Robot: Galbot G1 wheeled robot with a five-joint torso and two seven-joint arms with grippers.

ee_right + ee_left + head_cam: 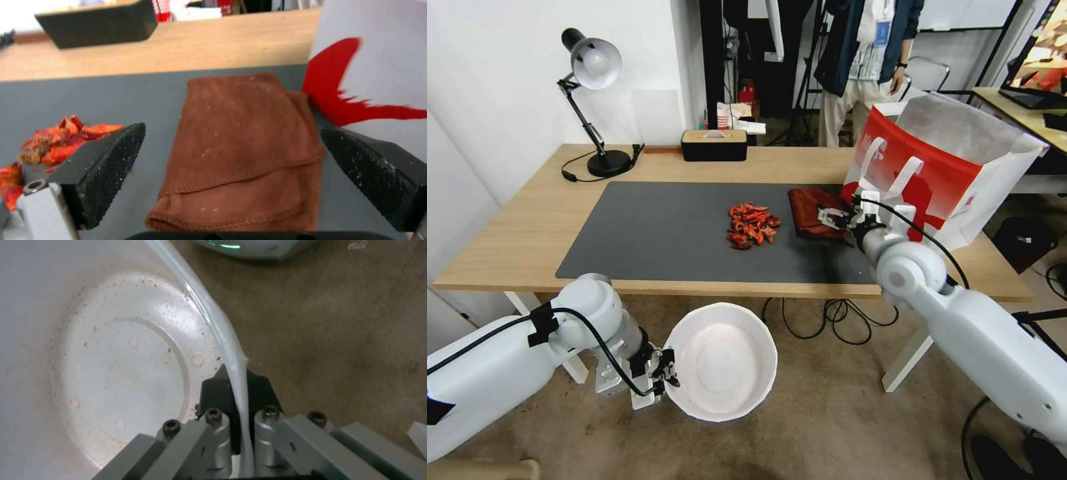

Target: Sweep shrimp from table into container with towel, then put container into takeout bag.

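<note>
Your right pincer (832,217) hangs low over the bench (514,240), spread wide, with the rust-brown towel (242,150) lying folded on the dark grey mat (654,233) directly between and beneath its two black ribbed pads (111,166); the pads stand apart from the cloth on either side and pinch nothing. Just beyond that pincer's outer pad stands the takeout bag (940,167), upright and open at the top, its red and white front touching or nearly touching the towel's far edge. On the pincer's inner side, a short gap away across the mat, the shrimp (752,225) sit in one loose red-orange heap.

Your left pincer (660,377) is down below the bench's front edge, pressed together on the rim of the container (720,360). In the left wrist view you can see the thin white wall squeezed between the two black fingertips (216,390), one inside the tub and one outside. The tub hangs off that pincer toward the robot's middle, over the floor (827,413), its mouth facing up; its bottom is flecked with small reddish specks.

The bench is light wood on white legs, set against a white wall. Far from both pincers, along its back edge, you have a black desk lamp (594,73) and a dark tissue box (714,145). The floor is brownish, with black cables (827,320) looped under the bench
</note>
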